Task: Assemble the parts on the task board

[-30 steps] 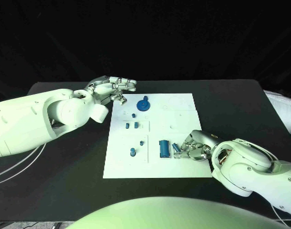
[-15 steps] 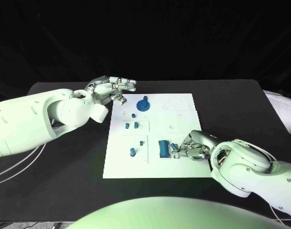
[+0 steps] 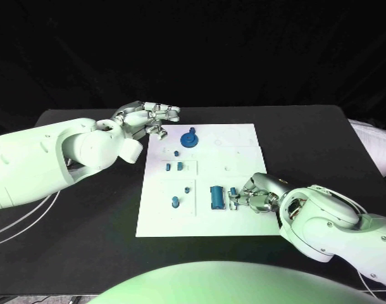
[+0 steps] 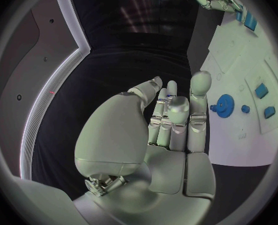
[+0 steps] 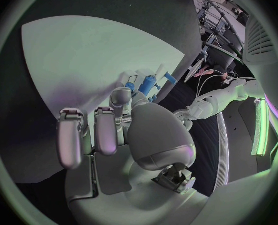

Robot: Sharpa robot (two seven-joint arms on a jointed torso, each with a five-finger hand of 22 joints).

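Bulky glossy white arm shells; silver jointed left hand (image 3: 147, 117), right hand (image 3: 255, 193); thin white cables.

You see white task board (image 3: 238, 218) flat at surface centre. Blue gear part (image 3: 190, 139) near far edge; small blue parts (image 3: 181, 166) mid-board; long blue block (image 3: 217, 196) near right hand.

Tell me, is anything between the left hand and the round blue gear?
Nothing visible. The left hand hovers at the task board's far left corner, and only bare white board lies between it and the gear.
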